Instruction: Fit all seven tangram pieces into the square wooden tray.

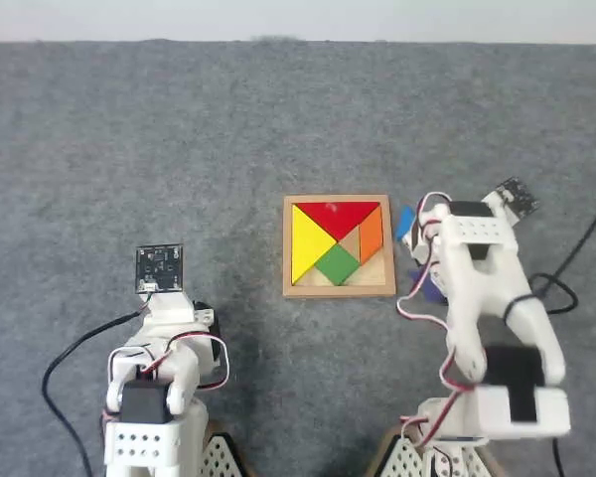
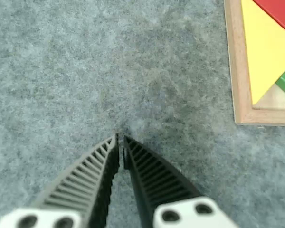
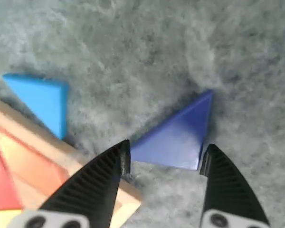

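Closest to the lens are the left fingers (image 2: 95,175), black and ribbed. They stand almost together with a thin slit between the tips and hold nothing. They hang over the grey felt desk (image 1: 179,129), left of the one square wooden tray (image 1: 339,292).

I count six coloured pieces. Four lie in the tray:
- one red triangle (image 1: 338,213) at the far side
- one yellow triangle (image 1: 307,243) at the left
- one green square (image 1: 337,264) at the near middle
- one orange slanted piece (image 1: 372,237) at the right

Two lie on the desk right of the tray: one light blue triangle (image 3: 45,102) just beside the rim, and one dark blue triangle (image 3: 178,137) nearer.

The right fingers (image 3: 92,185) are spread wide with the dark blue triangle between them, the tips close to two of its corners. Whether they press it I cannot tell. From above, the right arm covers most of this triangle, while the right wrist view gives its full shape.
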